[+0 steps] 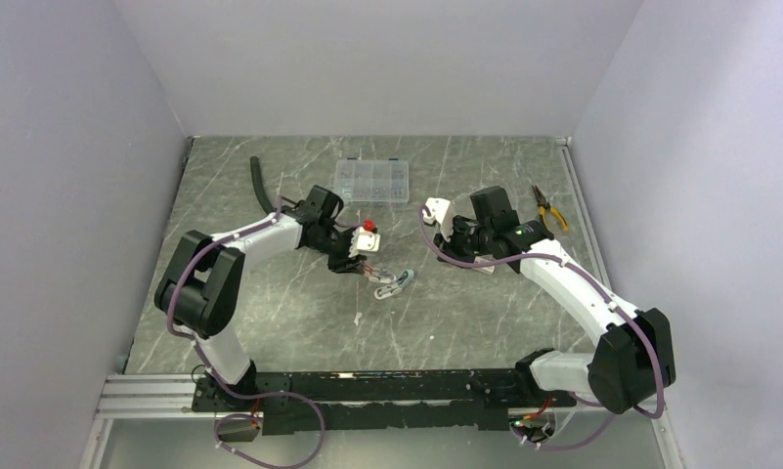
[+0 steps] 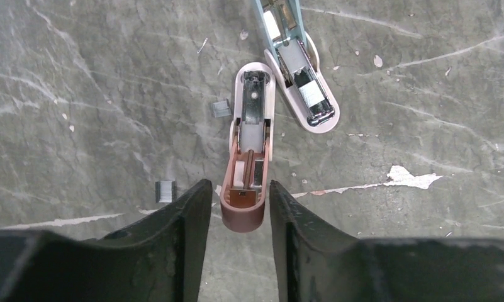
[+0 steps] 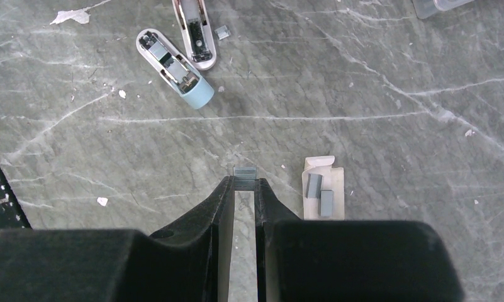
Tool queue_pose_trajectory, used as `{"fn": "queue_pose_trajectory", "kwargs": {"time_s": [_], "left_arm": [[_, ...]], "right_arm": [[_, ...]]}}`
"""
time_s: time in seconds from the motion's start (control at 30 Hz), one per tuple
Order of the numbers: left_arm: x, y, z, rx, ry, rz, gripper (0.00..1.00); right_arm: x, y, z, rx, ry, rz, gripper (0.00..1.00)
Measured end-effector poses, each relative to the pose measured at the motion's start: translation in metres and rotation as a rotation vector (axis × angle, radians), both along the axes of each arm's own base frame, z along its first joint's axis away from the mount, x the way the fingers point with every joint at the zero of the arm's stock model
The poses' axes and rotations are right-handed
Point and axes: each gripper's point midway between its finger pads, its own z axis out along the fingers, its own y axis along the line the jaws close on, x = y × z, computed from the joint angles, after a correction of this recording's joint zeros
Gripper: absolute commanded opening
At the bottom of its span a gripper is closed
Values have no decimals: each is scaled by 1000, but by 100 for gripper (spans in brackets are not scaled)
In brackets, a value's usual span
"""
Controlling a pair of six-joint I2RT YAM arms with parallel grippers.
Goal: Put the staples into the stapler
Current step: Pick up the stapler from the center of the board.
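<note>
Silvery staple strip (image 3: 245, 171) crosswise in clenched right end effector (image 3: 243, 182); left end effector (image 2: 240, 187) parted astride brown stapler (image 2: 248, 145), lengthwise away.

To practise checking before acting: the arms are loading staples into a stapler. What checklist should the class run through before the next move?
1. Staple strip held by right gripper: ok, pinched between its jaws.
2. Pink stapler open, channel facing up: ok.
3. Left gripper clamped on pink stapler: not ok; open jaws straddle its brown end.
4. Channel free of old staples: cannot tell.
5. Strip over the channel: not ok; right gripper is well away from it.
6. Spare strips on white carton: ok.
</note>
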Motion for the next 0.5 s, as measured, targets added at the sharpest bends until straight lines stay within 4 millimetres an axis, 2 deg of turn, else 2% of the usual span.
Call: {"fn": "queue_pose_trajectory", "kwargs": {"time_s": [0.27,0.33,0.5], "left_arm": [[-6,9,6,27,-8,31,6],[-11,15,13,34,-23,41,3],[-33,27,34,22,-54,56,3]], "right_arm": [[0,0,0,1,-1,0,1],[0,0,0,2,0,1,1],[-2,1,0,5,4,6,1]]}}
